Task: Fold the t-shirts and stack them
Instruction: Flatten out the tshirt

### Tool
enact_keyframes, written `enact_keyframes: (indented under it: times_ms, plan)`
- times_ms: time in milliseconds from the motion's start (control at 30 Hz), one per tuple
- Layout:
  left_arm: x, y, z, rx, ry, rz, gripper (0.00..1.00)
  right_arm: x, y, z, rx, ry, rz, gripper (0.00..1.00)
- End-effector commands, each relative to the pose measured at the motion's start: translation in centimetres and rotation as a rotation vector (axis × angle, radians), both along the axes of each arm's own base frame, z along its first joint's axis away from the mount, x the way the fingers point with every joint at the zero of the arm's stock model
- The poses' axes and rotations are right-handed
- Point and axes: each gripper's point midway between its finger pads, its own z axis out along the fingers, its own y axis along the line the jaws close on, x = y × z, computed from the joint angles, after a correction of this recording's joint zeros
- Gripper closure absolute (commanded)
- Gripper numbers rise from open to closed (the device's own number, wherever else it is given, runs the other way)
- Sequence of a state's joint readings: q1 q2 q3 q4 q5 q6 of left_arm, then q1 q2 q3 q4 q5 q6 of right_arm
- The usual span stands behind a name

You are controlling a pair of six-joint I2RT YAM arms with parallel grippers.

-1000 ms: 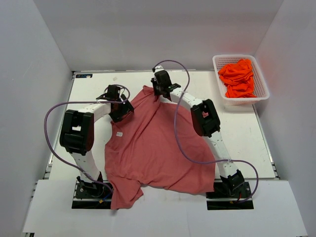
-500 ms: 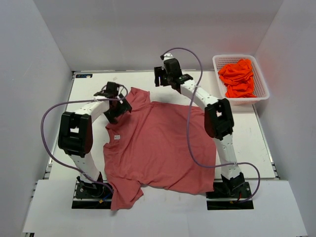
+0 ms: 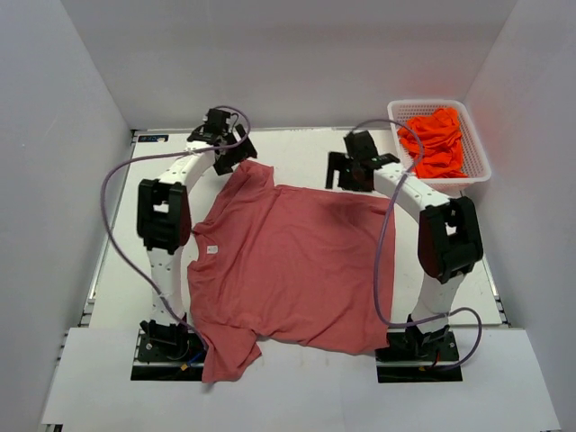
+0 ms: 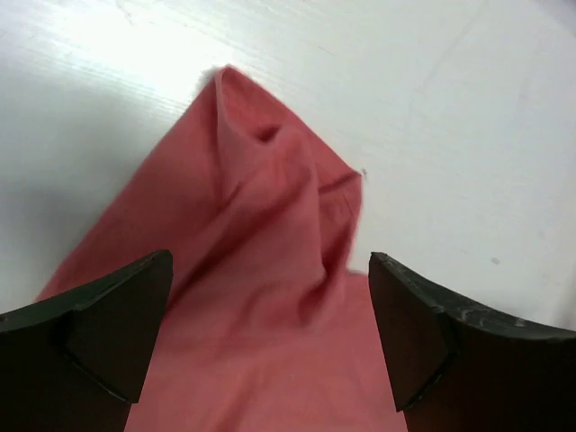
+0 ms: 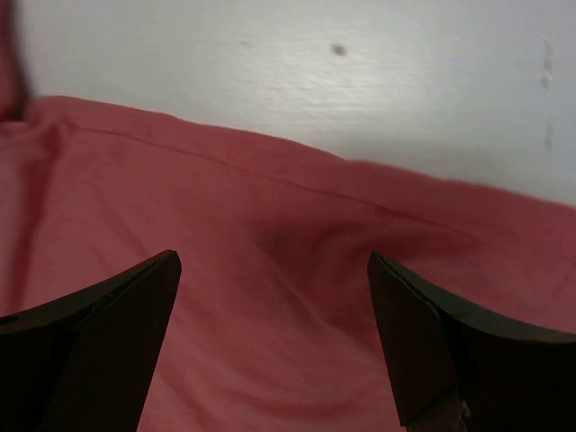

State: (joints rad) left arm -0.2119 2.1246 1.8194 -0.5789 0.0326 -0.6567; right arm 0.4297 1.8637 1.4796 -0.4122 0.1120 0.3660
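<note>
Left claw (image 4: 270, 263), right claw (image 5: 273, 259) gape above rose-red t-shirt (image 3: 288, 261)

White-and-black arms (image 3: 163, 214), purple cables (image 3: 103, 202)

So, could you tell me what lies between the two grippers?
In the top view, the far sleeve of the rose-red t-shirt and a bare strip of table separate the left gripper from the right gripper.
</note>
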Motion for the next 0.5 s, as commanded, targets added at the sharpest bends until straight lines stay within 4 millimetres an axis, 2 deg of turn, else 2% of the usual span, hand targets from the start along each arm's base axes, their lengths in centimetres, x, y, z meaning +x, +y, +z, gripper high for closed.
enact_keyframes:
  times_ms: [0, 67, 100, 267, 333, 400, 433, 467]
  plan:
    - [1.7, -1.8, -2.7, 0.0, 0.02, -0.122, 0.0, -2.7, -4.2, -1.4, -0.033, 0.087, -0.11, 0.1]
    - [2.4, -2.5, -3.7, 0.016, 0.024, -0.165, 0.0, -3.0, -5.8, -1.9, -0.036, 0.106, -0.14, 0.1]
    - [3.0, -2.6, -4.9, 0.026, 0.047, -0.173, 0.0, -3.5, -6.1, -2.6, -0.041, 0.127, -0.144, 0.1]
    - [3.1, -2.8, -7.7, 0.057, 0.087, -0.176, 0.0, -3.5, -7.6, -4.9, -0.031, 0.194, -0.174, 0.1]
    - [2.7, -2.2, -8.8, 0.081, 0.117, -0.151, 0.0, -3.1, -8.3, -6.1, -0.039, 0.218, -0.195, 0.1]
    - [2.9, -0.4, -9.6, 0.096, 0.14, -0.1, 0.0, -2.6, -8.9, -7.4, -0.051, 0.232, -0.205, 0.1]
    - [2.8, -0.1, -9.7, 0.101, 0.15, -0.08, 0.0, -2.0, -8.8, -7.1, -0.045, 0.22, -0.206, 0.1]
    - [3.0, 1.1, -10.5, 0.127, 0.16, -0.04, 0.0, -1.8, -9.0, -8.3, -0.057, 0.242, -0.21, 0.1]
